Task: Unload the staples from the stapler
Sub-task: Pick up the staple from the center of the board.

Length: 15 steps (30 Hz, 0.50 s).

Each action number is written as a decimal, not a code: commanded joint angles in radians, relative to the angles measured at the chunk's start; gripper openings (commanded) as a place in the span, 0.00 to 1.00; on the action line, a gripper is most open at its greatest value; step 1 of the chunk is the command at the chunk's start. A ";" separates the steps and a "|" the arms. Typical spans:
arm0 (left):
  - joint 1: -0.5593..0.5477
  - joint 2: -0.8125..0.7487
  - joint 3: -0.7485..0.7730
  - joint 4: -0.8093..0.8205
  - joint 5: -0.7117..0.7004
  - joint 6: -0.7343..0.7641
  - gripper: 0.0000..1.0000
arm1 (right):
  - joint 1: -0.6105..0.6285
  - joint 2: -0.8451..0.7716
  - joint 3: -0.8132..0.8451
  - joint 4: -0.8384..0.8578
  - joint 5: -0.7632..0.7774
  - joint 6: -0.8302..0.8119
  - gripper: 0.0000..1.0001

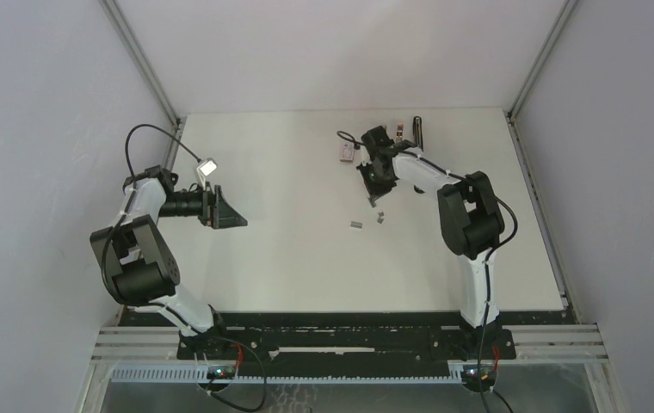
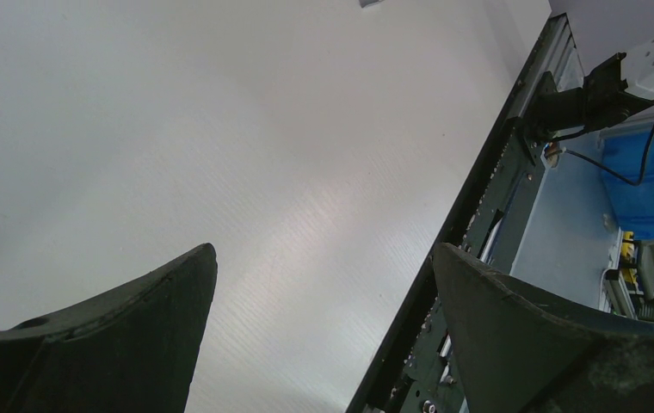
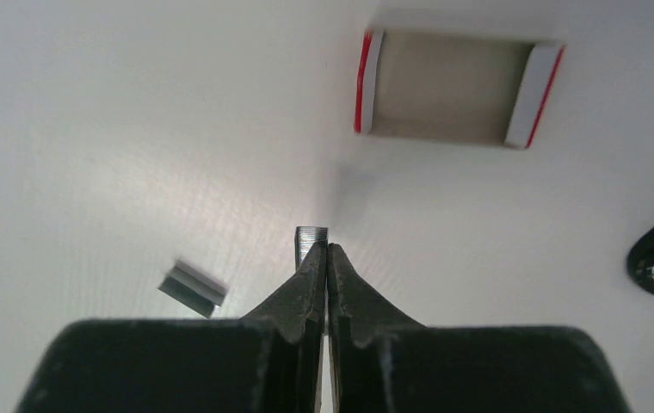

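1. Your right pincer (image 3: 324, 251) is pressed together above the counter (image 3: 91, 129), with a strip of staples held between its tips.
2. In its wrist view, the held strip of staples (image 3: 311, 235) pokes out just past the tips at 12 o'clock. A second strip (image 3: 193, 289) lies nearby at 8 o'clock.
3. The flat pink-and-white box (image 3: 459, 89) sits at 1 o'clock, apart from both strips.
4. Seen from above, the stapler (image 1: 418, 132) lies by the counter's far edge, at 1 o'clock from that pincer and well apart from the staples.
5. Your left pincer (image 2: 323, 249) is spread wide and empty, far off at 9 o'clock.
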 commanded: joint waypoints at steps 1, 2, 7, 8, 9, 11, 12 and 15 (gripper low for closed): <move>0.007 -0.002 0.044 -0.009 0.037 0.026 1.00 | -0.020 -0.045 0.120 0.004 0.002 0.032 0.00; 0.008 -0.002 0.045 -0.009 0.037 0.025 1.00 | -0.024 -0.036 0.136 0.002 0.002 0.033 0.00; 0.008 0.002 0.044 -0.010 0.037 0.026 1.00 | -0.038 0.020 0.228 -0.007 0.025 0.043 0.00; 0.008 0.001 0.046 -0.009 0.037 0.025 1.00 | -0.042 0.037 0.250 -0.011 0.029 0.046 0.00; 0.008 0.001 0.044 -0.010 0.037 0.026 1.00 | -0.045 0.052 0.270 -0.016 0.031 0.050 0.00; 0.008 0.000 0.044 -0.011 0.036 0.026 1.00 | -0.050 0.077 0.310 -0.019 0.036 0.052 0.00; 0.008 -0.001 0.044 -0.009 0.036 0.026 1.00 | -0.051 0.090 0.322 -0.021 0.038 0.053 0.00; 0.008 -0.001 0.044 -0.010 0.037 0.025 1.00 | -0.055 0.127 0.356 -0.030 0.041 0.056 0.00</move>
